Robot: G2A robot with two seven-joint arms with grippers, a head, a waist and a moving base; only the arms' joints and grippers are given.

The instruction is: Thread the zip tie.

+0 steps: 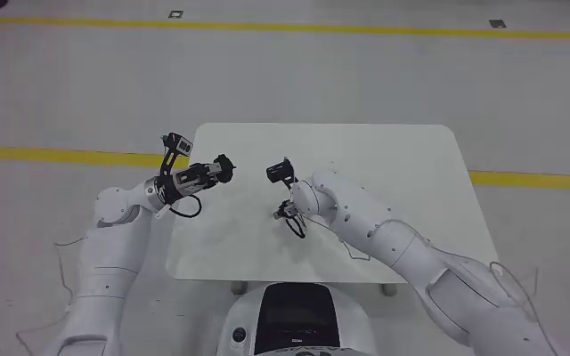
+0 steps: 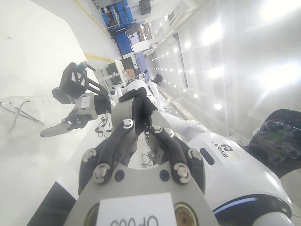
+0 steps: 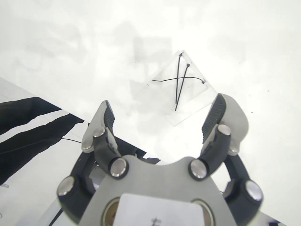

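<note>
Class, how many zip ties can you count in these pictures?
3, all in the clear tray: the first zip tie and second zip tie form a narrow V; the third zip tie lies across both. Others could be hidden.

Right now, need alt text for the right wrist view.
The open right gripper hangs over a white table, pointed toward a clear square tray. Three black zip ties lie in the tray, one across the other two.
</note>
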